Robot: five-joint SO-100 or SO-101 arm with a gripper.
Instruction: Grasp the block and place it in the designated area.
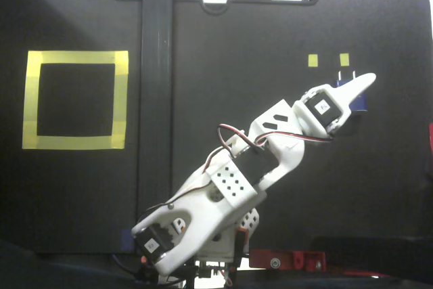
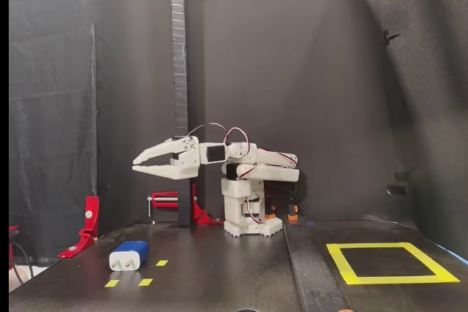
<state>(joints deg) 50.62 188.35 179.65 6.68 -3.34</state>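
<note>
The dark-blue block (image 2: pixel 129 255) lies on the black table at the front left of a fixed view, pale prongs toward the camera. In the fixed view from above, the block (image 1: pixel 359 103) is mostly hidden under the gripper, with only a blue edge and its prongs showing. My white gripper (image 2: pixel 136 165) hovers level, well above the block, empty, with its jaws a narrow gap apart. From above, the gripper (image 1: pixel 366 80) points to the upper right. The designated area (image 1: pixel 74 57), a large yellow tape frame, lies far to the left from above and at the right in the side view (image 2: pixel 395 279).
Small yellow tape squares (image 1: pixel 312 60) lie by the block, and also show in the side view (image 2: pixel 146 282). A black upright post (image 2: pixel 178 71) stands behind the arm, and a dark strip (image 1: pixel 155 99) runs across the table between arm and frame. Red clamps (image 2: pixel 88 224) stand at the left.
</note>
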